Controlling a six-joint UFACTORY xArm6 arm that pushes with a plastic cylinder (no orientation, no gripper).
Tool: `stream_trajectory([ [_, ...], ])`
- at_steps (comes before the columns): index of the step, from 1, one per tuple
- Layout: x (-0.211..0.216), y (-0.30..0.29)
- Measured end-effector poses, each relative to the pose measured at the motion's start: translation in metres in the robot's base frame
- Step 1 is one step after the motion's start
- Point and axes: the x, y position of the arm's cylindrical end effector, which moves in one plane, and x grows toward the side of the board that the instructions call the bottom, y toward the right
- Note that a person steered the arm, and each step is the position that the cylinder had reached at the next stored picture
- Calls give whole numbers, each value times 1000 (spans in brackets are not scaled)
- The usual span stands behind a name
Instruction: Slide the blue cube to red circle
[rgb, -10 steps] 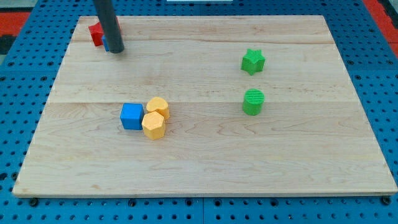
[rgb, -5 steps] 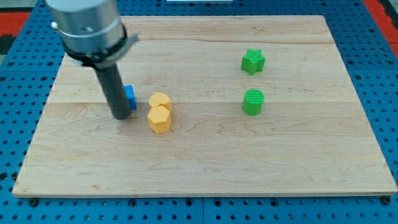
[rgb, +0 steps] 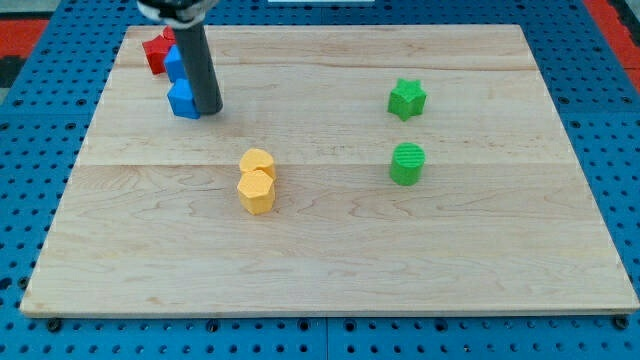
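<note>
Camera view, one moment of the sliding task. The blue cube (rgb: 182, 101) lies near the top-left corner of the table (rgb: 330, 260), with one face toward the view's bottom. It appears to be a small, rigid, light block, and the smooth wood should let it slide freely. It is therefore likely to turn or slip sideways if pushed off-centre. There is nothing to take hold of. Contact is best made at the middle of the face turned away from the target, which here is judged to be the cube's lower-right side.

The tool is a straight dark rod with no jaws, so it neither opens nor closes and grips nothing. Its tip (rgb: 208, 110) rests on the table at the cube's right side, touching it or just beside it; the view does not settle which.

Just above the cube toward the view's top is a second blue block (rgb: 173, 62), partly hidden by the rod, its shape unclear. Beyond it, at the corner, lie a red star and, partly hidden beside it, the task's red circle. The cube is near the circle but apart from it, with the second blue block between them.

Two yellow blocks (rgb: 256, 178), touching one another, lie near the table's middle. A green star (rgb: 407, 99) and a green cylinder (rgb: 407, 164) stand well apart at the view's right.
</note>
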Motion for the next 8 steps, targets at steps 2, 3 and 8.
stream_trajectory([
  [2,46,-7],
  [3,31,-68],
  [8,-29,36],
])
